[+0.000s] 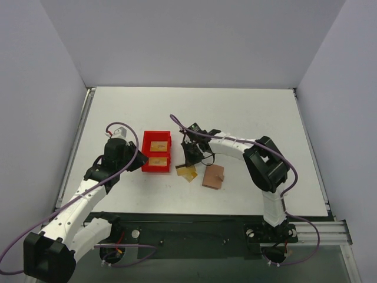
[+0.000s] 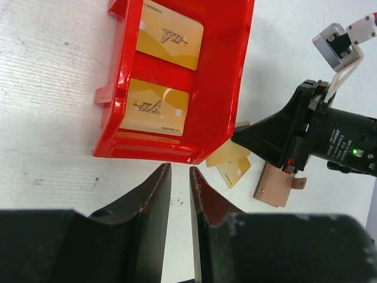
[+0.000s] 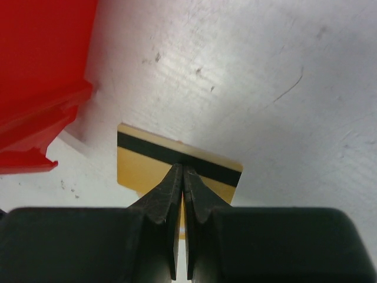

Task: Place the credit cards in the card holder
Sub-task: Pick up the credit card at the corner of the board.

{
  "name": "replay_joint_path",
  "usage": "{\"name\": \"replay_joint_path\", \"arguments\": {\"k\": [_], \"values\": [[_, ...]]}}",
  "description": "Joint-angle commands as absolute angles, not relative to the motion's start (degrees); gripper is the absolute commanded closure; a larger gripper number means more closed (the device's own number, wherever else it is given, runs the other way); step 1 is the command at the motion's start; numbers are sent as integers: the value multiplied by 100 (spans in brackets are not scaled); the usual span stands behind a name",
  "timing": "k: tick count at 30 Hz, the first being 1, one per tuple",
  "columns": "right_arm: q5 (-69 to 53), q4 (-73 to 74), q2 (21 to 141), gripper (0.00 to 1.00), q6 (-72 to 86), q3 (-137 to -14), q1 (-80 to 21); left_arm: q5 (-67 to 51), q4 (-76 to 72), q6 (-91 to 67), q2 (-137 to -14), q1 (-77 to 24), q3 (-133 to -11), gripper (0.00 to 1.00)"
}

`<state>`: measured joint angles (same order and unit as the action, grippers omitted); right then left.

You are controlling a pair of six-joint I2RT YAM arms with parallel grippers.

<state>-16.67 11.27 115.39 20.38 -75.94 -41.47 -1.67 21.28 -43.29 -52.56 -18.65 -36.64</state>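
With my right end effector (image 3: 182,172) closed together, tips on the thin, stiff, slippery credit card (image 3: 138,171) beneath, I'd pinch 1 long edge.

white table (image 1: 247,112) bears red bin (image 1: 145,151), cards (image 1: 187,172), card holder (image 1: 212,176).

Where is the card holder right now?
In the top view, the card holder lies flat on the table, just right of the loose gold cards by the right claw. The red bin sits farther left.
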Motion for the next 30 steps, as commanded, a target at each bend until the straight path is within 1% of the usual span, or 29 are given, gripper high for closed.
{"name": "replay_joint_path", "arguments": {"k": [1,11,14,17,21,24,27,30], "values": [[-1679,1477,11382,100,2311,-6980,-4385,-237,1846,-4333,-5168,-1872,-3604,71],[-1679,1029,11039,100,2882,-6320,-5018,-246,1934,-4377,-4896,-1881,-3472,71],[-1521,740,10750,100,2935,-6083,-5220,-229,1986,-4394,-4817,-1881,-3463,71],[-1214,633,10311,100,2866,-6047,-5203,-211,1995,-4395,-4764,-1881,-3463,71],[-1011,589,10003,100,2751,-6205,-4861,-193,1978,-4403,-4764,-1881,-3498,70],[-1160,580,10046,100,2707,-6459,-4274,-185,1960,-4403,-4772,-1881,-3507,71],[-1257,720,10335,100,2611,-6836,-3816,-185,1951,-4403,-4808,-1881,-3516,71],[-1318,879,10730,100,2435,-7145,-3639,-185,1934,-4403,-4843,-1881,-3524,71]]}}
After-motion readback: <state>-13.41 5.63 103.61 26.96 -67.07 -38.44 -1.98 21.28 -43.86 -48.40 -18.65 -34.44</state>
